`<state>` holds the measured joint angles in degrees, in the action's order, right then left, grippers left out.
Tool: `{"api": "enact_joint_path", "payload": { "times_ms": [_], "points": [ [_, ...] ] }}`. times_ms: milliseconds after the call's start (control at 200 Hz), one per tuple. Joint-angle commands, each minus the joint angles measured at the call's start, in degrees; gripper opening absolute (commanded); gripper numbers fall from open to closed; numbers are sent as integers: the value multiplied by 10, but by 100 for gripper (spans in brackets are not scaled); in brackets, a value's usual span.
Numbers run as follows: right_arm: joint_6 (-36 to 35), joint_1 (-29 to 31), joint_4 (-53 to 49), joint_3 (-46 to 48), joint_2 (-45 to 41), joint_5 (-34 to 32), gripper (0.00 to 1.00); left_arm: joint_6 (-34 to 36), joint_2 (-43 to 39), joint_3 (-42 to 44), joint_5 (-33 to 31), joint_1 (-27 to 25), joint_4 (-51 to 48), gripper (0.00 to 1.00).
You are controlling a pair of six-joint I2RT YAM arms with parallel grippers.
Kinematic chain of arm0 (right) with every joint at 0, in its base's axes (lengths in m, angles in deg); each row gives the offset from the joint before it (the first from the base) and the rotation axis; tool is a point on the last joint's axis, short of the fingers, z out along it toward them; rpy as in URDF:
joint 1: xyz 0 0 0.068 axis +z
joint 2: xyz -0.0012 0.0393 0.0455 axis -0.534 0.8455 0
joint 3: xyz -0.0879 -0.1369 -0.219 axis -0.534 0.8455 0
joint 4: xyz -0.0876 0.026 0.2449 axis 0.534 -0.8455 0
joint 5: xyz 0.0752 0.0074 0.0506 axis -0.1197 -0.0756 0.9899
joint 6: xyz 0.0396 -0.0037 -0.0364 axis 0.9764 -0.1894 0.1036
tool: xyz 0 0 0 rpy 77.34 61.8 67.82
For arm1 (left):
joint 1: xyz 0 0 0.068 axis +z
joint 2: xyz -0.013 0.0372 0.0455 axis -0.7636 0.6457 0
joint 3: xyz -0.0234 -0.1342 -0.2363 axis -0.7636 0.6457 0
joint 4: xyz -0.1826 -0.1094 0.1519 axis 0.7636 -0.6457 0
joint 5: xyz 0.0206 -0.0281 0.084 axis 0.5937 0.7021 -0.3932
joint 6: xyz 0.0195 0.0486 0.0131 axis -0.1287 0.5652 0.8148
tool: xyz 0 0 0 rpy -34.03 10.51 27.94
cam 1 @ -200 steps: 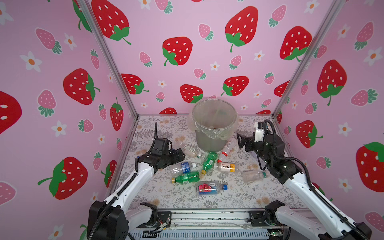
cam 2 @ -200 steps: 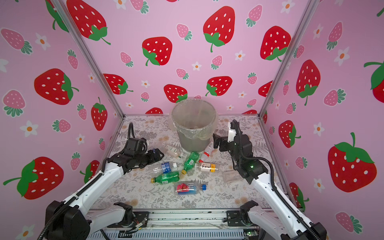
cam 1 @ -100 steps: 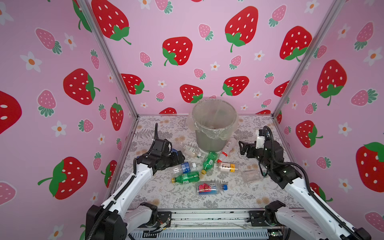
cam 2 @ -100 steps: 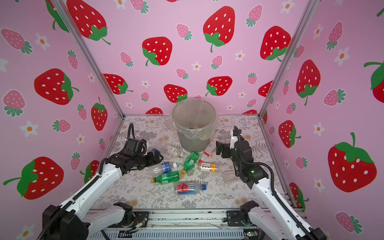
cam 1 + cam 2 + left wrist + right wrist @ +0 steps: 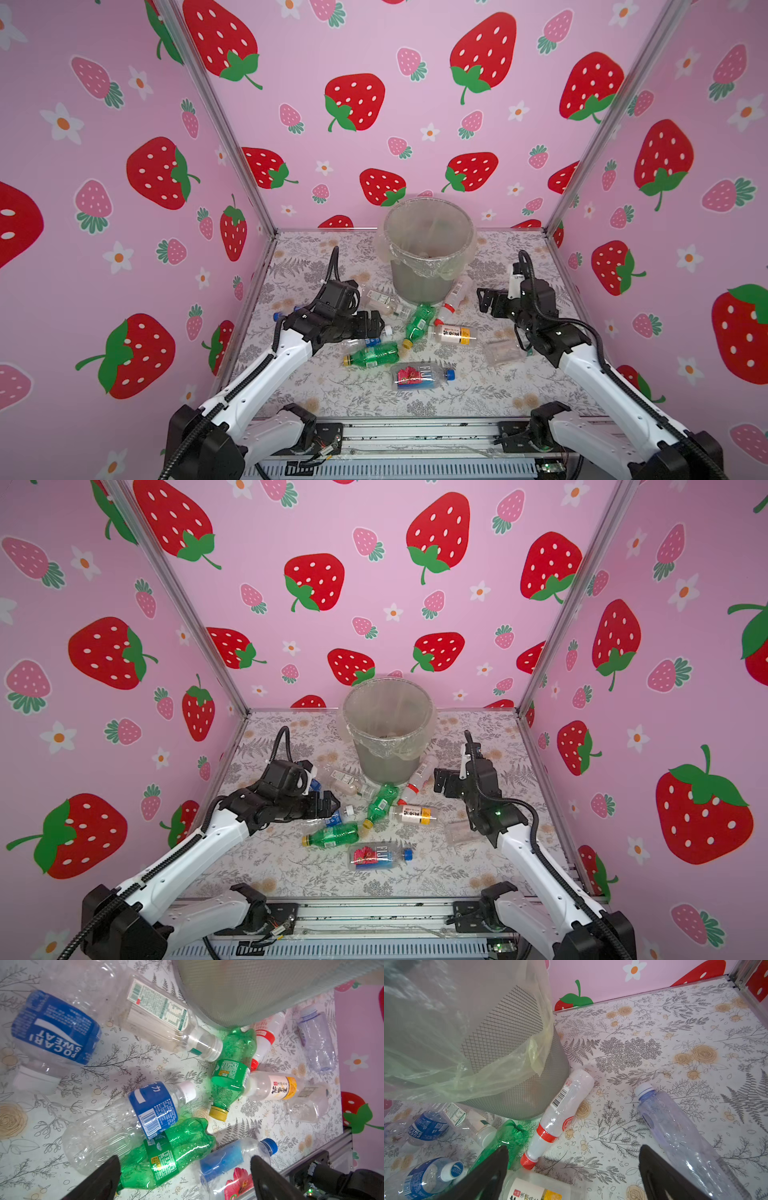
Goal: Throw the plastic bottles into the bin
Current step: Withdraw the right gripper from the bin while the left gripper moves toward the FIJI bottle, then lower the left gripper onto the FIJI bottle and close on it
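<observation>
Near bench (image 5: 316,386) middle, before bin (image 5: 428,282), plastic bottles (image 5: 374,355) lay scattered. Left claw (image 5: 376,324), right claw (image 5: 484,300) hovered spread wide, empty. Bottles seemed light, thin, slippery, crushable; best hold was across labelled middle.

Pink strawberry-print walls (image 5: 415,41) surround a floral tabletop (image 5: 353,399); metal posts (image 5: 222,124) mark the back corners; a rail (image 5: 415,434) fronts it.

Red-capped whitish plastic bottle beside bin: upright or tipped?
Tipped. The red-capped whitish plastic bottle lies sideways, base by the round grey mesh bin.
</observation>
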<state>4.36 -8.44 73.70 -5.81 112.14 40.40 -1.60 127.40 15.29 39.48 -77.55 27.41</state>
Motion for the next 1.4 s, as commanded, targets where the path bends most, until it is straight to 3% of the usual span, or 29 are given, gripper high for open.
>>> {"api": "enact_joint_path", "payload": {
  "times_ms": [0,230,635,800,1391],
  "points": [
    [12,-5,7,6,-4,13,99,45,-15,-8,13,-36,19,99],
    [18,-7,6,19,-18,14,99,75,6,-13,-1,-100,3,99],
    [22,-11,-23,29,-89,-7,99,116,58,-38,-36,-256,-14,99],
    [31,-11,-28,41,-105,-5,99,146,102,-70,-102,-318,-45,99],
    [24,-13,-43,50,-126,-7,99,176,207,-81,-167,-371,-44,99]
  ]
}}
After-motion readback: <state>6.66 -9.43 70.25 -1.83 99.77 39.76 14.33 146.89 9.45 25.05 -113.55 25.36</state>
